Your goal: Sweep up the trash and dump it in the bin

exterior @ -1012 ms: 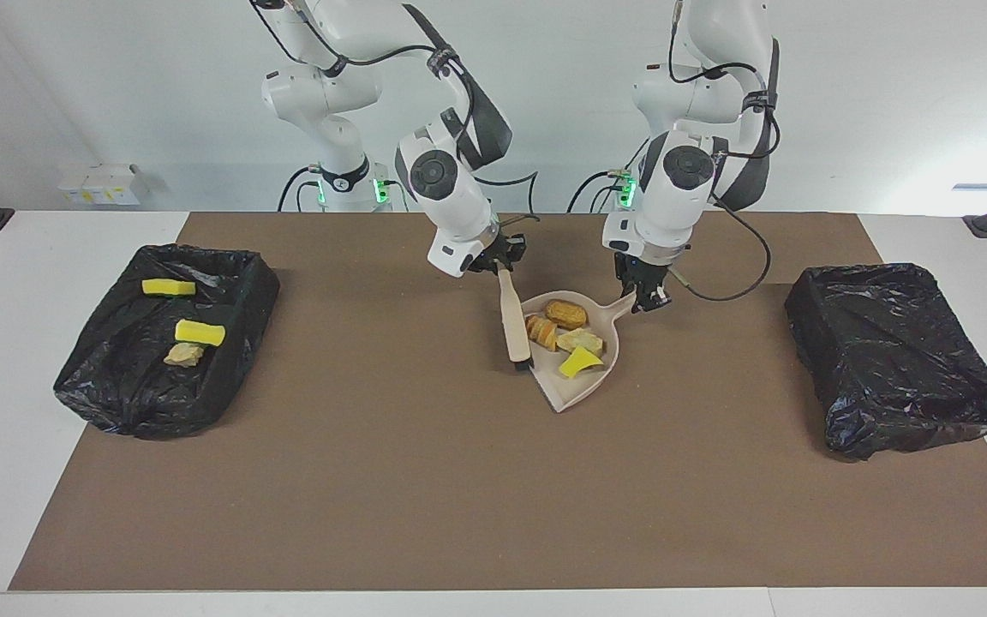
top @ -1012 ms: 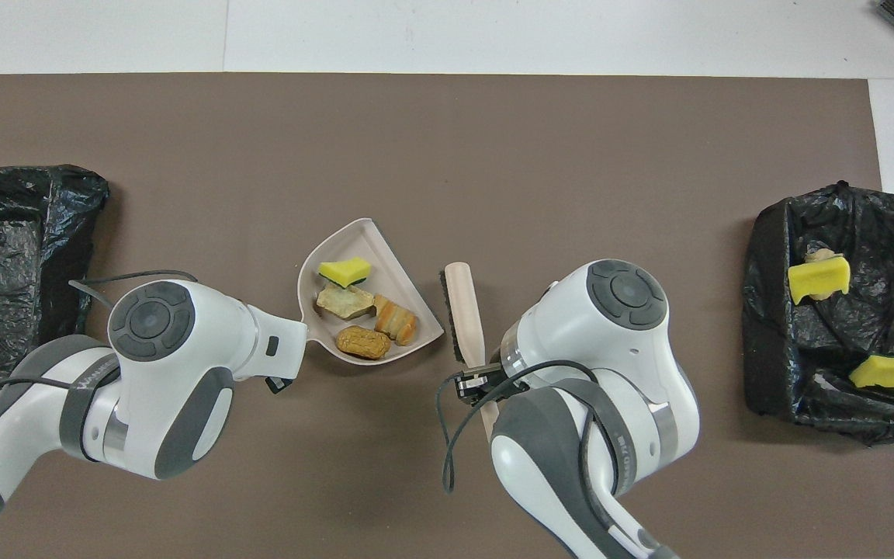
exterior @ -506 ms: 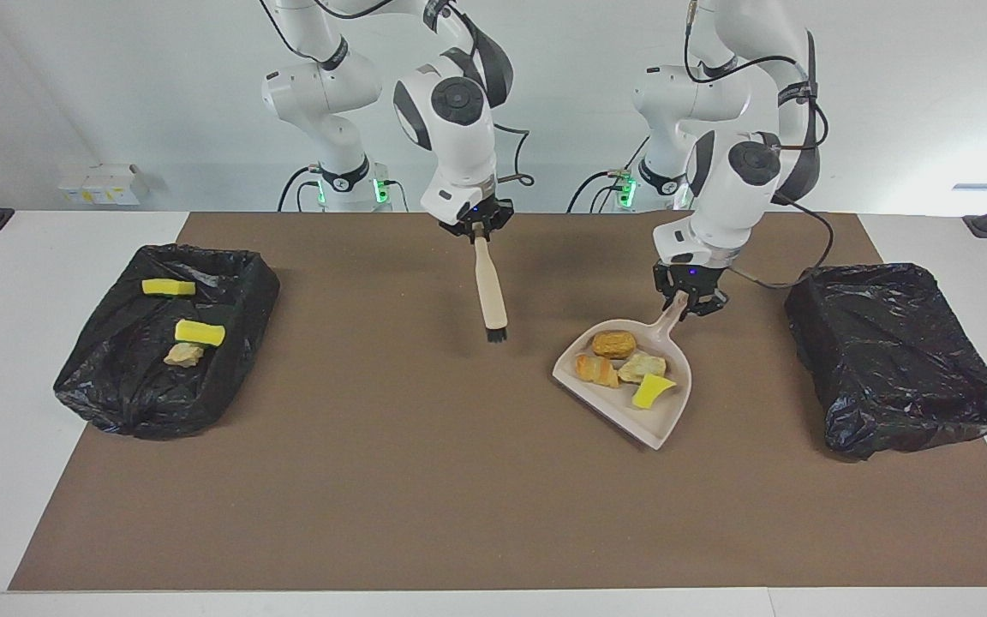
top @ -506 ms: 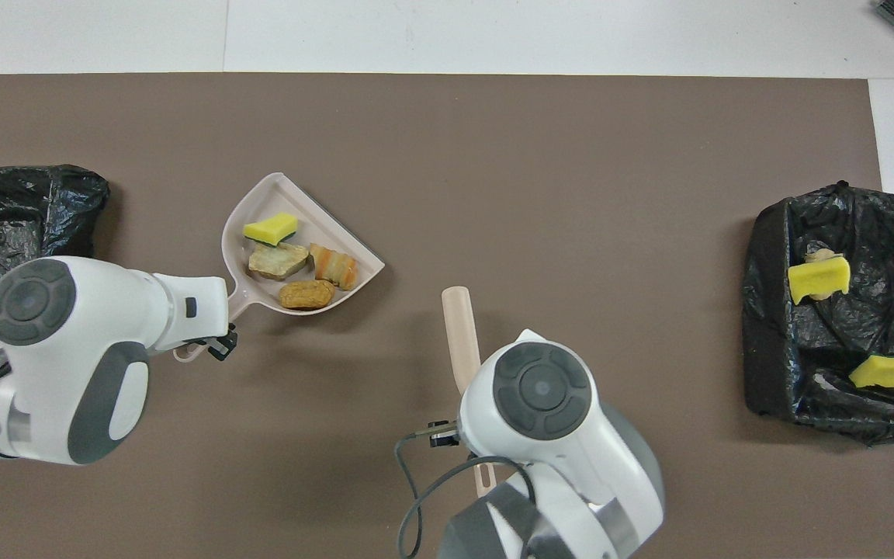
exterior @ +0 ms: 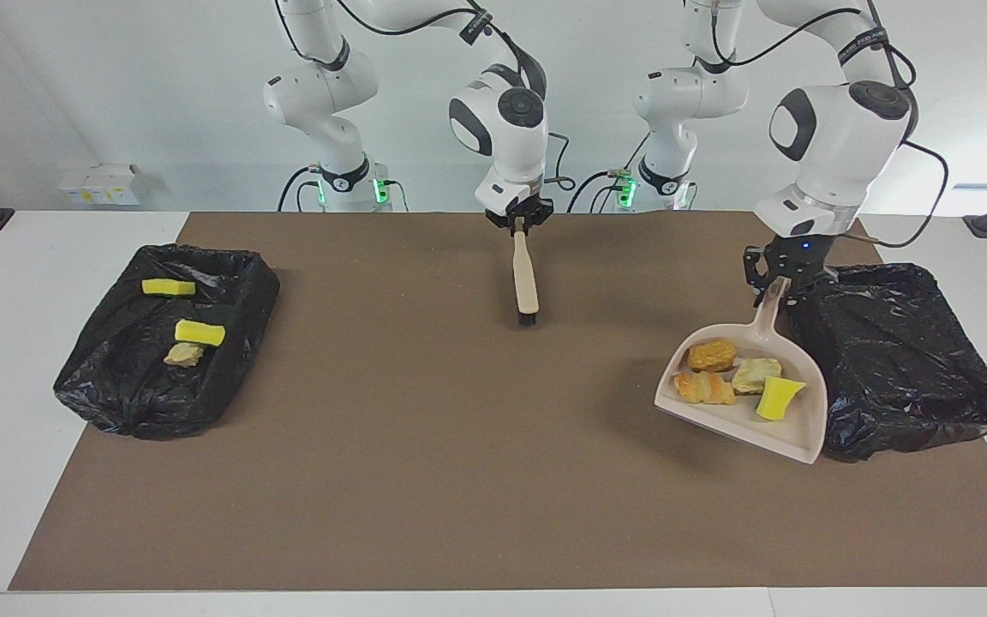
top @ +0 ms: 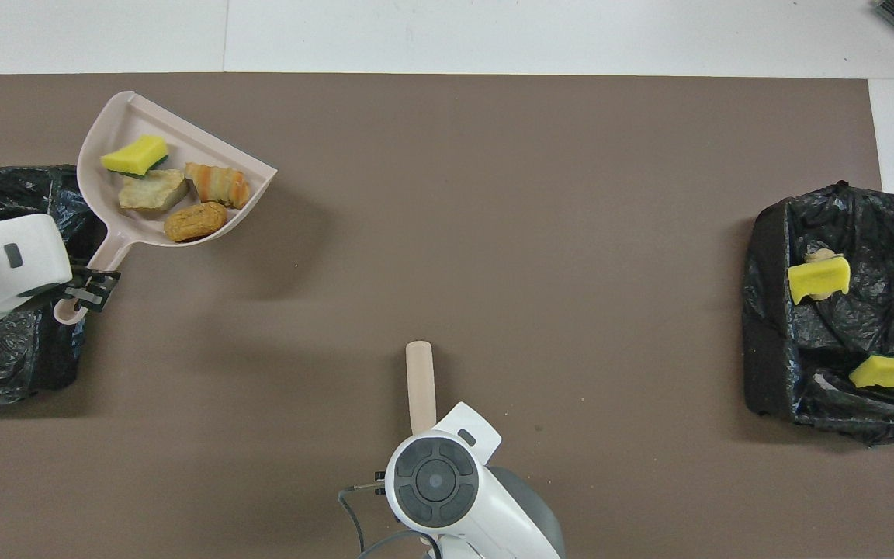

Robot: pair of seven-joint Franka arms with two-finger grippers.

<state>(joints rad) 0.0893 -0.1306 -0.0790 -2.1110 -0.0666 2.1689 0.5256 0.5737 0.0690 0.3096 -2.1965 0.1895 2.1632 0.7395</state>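
Bright, even light from above; soft shadows pool under the raised dustpan [exterior: 750, 403] on the brown mat [exterior: 425, 480]; everything sharp.

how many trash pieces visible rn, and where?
7. Four in the dustpan: sponge piece and three bread chunks. Three in the bin at the right arm's end. Bag folds may hide more.

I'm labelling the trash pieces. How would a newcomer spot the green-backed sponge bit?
Find the beige plastic dustpan held up by the left gripper beside the black-lined bin. Of four scraps in it, the sponge bit is the only bright yellow one; the others are tan or orange-brown.
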